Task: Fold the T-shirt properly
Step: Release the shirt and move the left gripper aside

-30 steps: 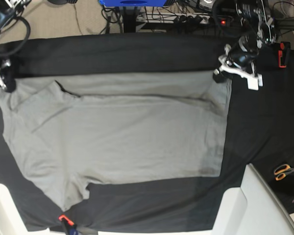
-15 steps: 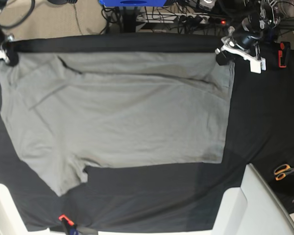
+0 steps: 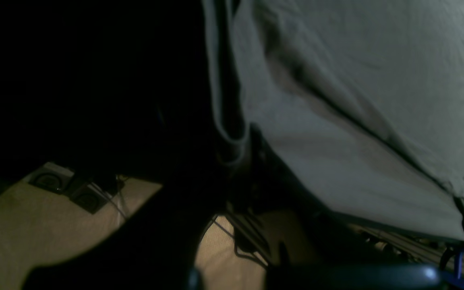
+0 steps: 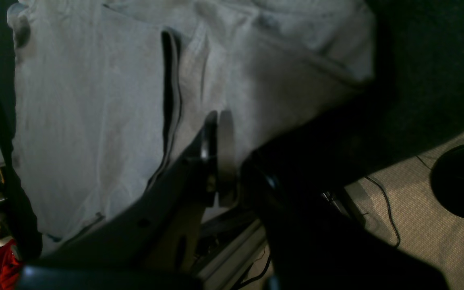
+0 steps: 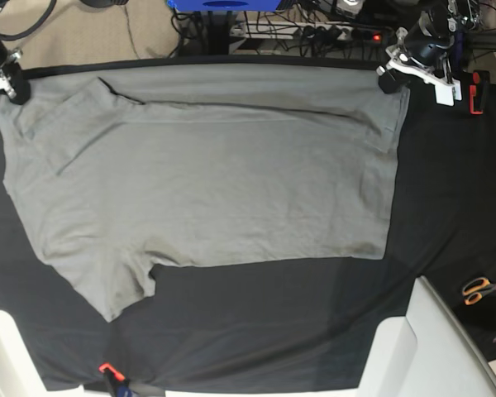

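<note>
With both the left hand [image 5: 390,80] and right hand [image 5: 8,83] clamped shut on the shirt [image 5: 207,165] spread between them, we should pull evenly, keeping the gripped edge taut and level.

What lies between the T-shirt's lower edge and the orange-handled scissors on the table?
In the base view, only bare black table cloth separates the T-shirt from the scissors.

One overhead view, two wrist views close on the cloth.
The base camera looks straight down on the whole desk [image 5: 446,207]. Each wrist camera sits just behind its end effector, close to the T-shirt [image 5: 207,165], looking past the desk's far edge to the floor [image 3: 22,225]. All three share the shirt's far edge.
</note>
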You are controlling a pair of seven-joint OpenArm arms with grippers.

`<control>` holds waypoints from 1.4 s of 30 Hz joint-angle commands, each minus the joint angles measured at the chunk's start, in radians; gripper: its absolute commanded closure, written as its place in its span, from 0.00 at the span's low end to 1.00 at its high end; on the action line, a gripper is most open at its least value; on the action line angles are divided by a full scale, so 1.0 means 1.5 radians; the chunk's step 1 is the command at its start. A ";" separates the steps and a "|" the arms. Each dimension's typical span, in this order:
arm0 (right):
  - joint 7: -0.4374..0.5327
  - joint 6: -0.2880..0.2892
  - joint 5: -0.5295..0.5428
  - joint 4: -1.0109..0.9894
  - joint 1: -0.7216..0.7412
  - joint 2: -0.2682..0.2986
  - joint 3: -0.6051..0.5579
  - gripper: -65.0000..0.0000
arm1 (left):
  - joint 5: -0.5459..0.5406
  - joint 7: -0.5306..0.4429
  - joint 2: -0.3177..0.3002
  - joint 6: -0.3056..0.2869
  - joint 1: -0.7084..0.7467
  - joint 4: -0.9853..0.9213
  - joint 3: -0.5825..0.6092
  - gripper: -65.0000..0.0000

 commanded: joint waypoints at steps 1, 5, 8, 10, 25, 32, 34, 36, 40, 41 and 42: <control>0.015 0.004 0.010 0.010 0.000 0.013 0.005 1.00 | -0.003 -0.015 -0.007 -0.002 0.004 0.009 -0.005 1.00; 0.015 0.004 0.010 0.007 -0.001 0.013 0.007 0.99 | -0.003 -0.012 -0.007 0.000 0.003 0.009 -0.006 1.00; 0.015 0.003 0.010 0.006 -0.003 0.012 0.007 0.97 | -0.003 -0.012 -0.008 0.000 0.004 0.009 -0.006 1.00; 0.015 0.003 0.011 0.007 -0.010 0.007 0.007 0.87 | -0.003 -0.012 -0.009 0.001 0.007 0.009 -0.007 1.00; 0.016 0.002 0.004 0.114 -0.017 0.034 0.088 0.35 | -0.004 -0.010 -0.057 0.001 0.005 0.097 -0.227 0.26; 0.039 0.007 -0.088 0.073 0.137 0.182 -0.088 0.34 | -0.003 0.111 -0.143 -0.002 -0.136 0.135 -0.171 0.26; 0.099 0.007 -0.157 -0.004 0.209 0.211 -0.161 0.34 | -0.003 0.141 -0.167 -0.002 -0.190 0.118 -0.112 0.26; 0.170 0.007 -0.221 -0.088 0.273 0.226 -0.226 0.34 | -0.003 0.146 -0.182 -0.002 -0.224 0.100 -0.057 0.26; 0.341 0.007 -0.332 -0.271 0.367 0.230 -0.324 0.34 | -0.003 0.146 -0.199 -0.002 -0.253 0.084 0.005 0.26; 0.388 0.007 -0.357 -0.322 0.386 0.230 -0.341 0.34 | -0.003 0.146 -0.201 -0.002 -0.253 0.082 0.009 0.26; 0.431 0.007 -0.380 -0.371 0.407 0.230 -0.354 0.34 | -0.003 0.146 -0.201 -0.002 -0.253 0.082 0.010 0.26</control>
